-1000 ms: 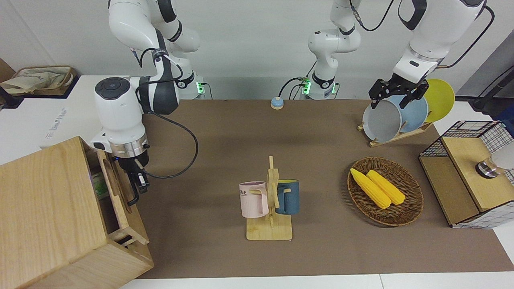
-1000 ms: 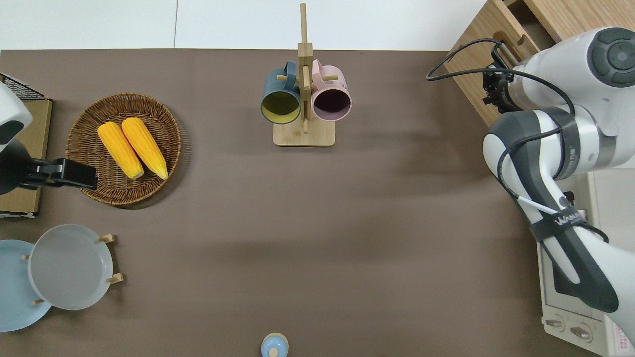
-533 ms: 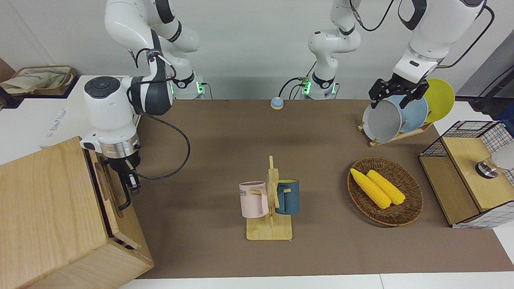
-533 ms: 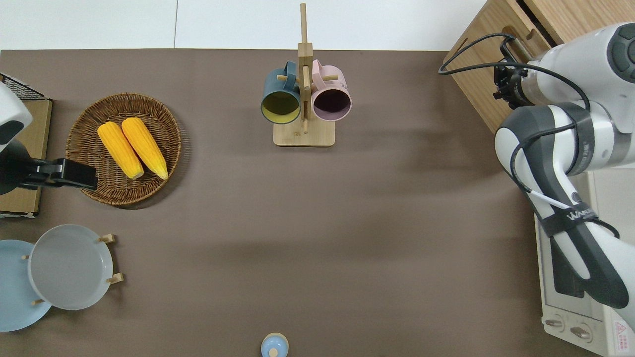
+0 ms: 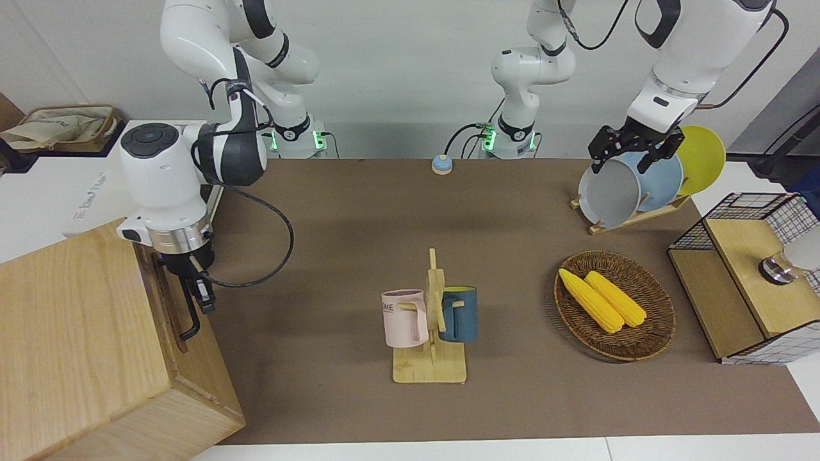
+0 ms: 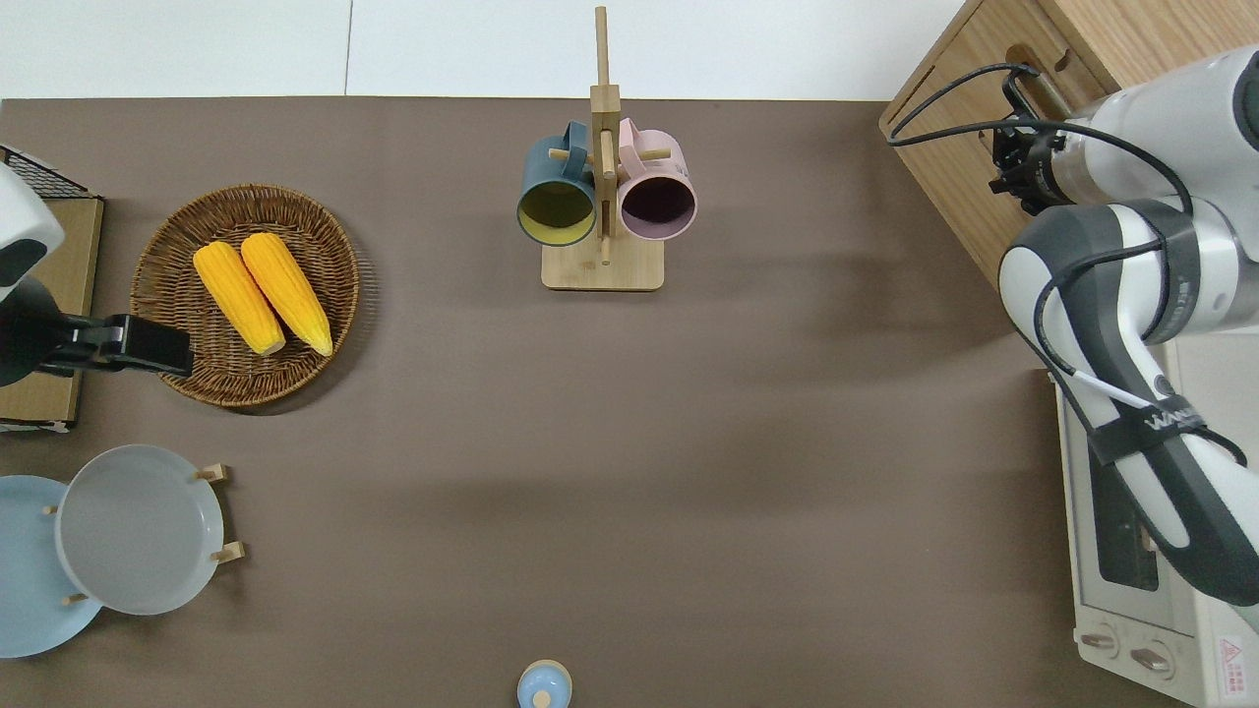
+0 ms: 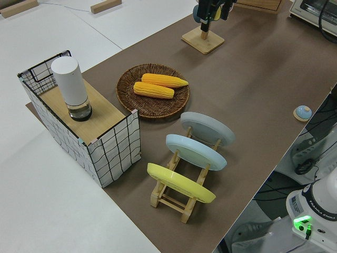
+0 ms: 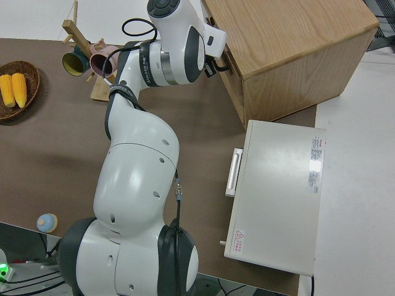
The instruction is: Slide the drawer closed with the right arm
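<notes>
The drawer point(image 5: 168, 301) now looks flush with the front of the light-wood cabinet point(image 5: 70, 346), which stands at the corner of the surface point(image 5: 359, 218) at the right arm's end, farthest from the robots. No dark gap shows along the drawer's top edge, so the closing itself seems done or all but done. The right gripper point(image 5: 195, 296) sits at the black bar handle point(image 5: 189, 317), touching or just beside it; I cannot tell whether its fingers are clamped on the bar or only pressed against it. What seems left is a last seating push, if any, then backing off. The left arm is parked.
</notes>
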Robot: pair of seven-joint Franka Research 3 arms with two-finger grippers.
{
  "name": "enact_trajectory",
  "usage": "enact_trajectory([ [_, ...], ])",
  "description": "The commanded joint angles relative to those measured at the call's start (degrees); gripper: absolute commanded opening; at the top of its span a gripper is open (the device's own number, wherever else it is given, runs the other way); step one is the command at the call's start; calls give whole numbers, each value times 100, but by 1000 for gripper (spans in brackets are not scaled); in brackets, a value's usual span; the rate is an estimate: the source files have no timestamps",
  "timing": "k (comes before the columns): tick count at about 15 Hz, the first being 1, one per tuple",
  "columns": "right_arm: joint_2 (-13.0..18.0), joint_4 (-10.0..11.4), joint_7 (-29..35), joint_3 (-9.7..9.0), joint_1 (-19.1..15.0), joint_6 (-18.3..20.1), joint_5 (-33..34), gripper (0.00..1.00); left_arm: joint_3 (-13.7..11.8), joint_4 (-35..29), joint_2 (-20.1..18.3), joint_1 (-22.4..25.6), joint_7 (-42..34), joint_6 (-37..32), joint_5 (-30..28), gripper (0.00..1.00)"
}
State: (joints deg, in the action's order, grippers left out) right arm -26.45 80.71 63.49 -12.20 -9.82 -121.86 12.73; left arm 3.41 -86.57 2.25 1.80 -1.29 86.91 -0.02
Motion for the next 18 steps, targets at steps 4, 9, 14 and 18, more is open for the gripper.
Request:
enact_trajectory([
  [4, -203, -266, -249, -275, -345, -136, 72, 0, 37, 140, 65, 22, -55, -113, 98, 993],
  [9, -177, -257, -205, -275, -196, -31, -86, 0, 37, 149, 65, 22, -55, -113, 98, 993],
  [14, 25, -213, -232, -275, 427, 670, -121, 0, 37, 149, 65, 22, -55, -113, 98, 993],
  [18, 367, -205, -249, -266, 989, 1355, -122, 0, 37, 149, 65, 22, -55, -113, 98, 993],
])
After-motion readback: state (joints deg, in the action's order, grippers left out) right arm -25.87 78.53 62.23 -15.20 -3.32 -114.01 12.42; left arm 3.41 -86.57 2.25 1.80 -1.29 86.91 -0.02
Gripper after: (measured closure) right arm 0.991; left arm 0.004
